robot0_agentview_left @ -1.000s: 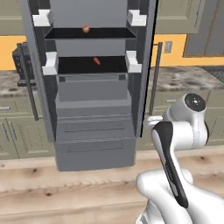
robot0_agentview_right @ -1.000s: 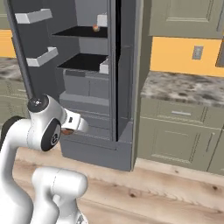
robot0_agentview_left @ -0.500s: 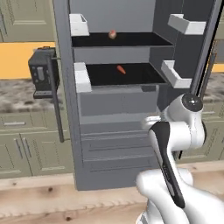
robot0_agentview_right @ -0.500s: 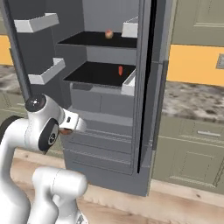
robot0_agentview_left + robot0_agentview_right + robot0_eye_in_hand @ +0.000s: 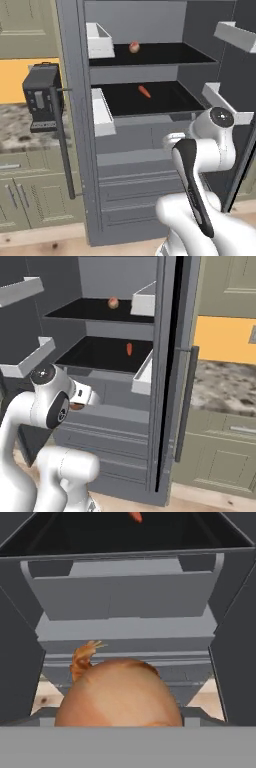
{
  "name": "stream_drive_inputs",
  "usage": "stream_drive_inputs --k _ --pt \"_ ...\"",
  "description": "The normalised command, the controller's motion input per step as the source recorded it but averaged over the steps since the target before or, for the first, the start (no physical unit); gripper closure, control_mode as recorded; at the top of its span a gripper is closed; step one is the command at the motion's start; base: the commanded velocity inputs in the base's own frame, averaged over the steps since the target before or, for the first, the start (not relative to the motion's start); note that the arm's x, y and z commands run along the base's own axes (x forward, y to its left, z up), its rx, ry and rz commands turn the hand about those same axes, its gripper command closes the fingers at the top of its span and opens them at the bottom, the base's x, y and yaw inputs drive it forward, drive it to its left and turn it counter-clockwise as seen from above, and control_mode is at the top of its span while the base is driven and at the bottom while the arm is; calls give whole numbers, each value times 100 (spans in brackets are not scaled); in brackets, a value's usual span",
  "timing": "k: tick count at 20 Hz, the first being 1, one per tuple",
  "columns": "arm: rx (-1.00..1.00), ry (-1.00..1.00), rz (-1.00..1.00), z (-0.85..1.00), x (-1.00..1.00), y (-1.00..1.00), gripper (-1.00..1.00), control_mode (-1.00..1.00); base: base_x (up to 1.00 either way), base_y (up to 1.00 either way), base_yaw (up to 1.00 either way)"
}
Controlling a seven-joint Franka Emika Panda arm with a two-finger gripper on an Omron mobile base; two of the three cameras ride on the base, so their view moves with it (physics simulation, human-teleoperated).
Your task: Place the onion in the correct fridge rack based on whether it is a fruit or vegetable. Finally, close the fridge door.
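The onion (image 5: 120, 697), a smooth orange-brown ball with a dry tuft, is close against the camera in the hand view, and my gripper (image 5: 80, 402) is shut on it. A sliver of the onion (image 5: 76, 406) shows under the hand, in front of the fridge drawers and below the racks. The fridge stands open. Its upper rack (image 5: 165, 52) holds a pinkish round fruit (image 5: 134, 47). Its lower rack (image 5: 170, 100) holds an orange carrot (image 5: 144, 91), also seen as the carrot (image 5: 135, 516) in the hand view. The fingertips show on either side of the onion.
Both fridge doors stand open, with white door bins (image 5: 102, 112) on either side and a long handle (image 5: 186, 406). Grey drawers (image 5: 135, 190) lie under the racks. A black coffee machine (image 5: 42, 97) sits on the stone counter (image 5: 225, 386) above olive cabinets.
The base has driven closer to the fridge, so the whole scene has grown and shifted in both base views. The arm keeps its pose with the onion in the gripper.
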Motion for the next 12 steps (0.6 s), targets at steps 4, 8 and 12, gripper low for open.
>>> stream_drive_inputs --k 4,8,12 --pt "0 0 0 0 0 0 100 100 67 22 -10" --pt "0 0 0 0 0 0 100 100 59 -2 -1" --pt "0 0 0 0 0 0 100 100 69 0 0"
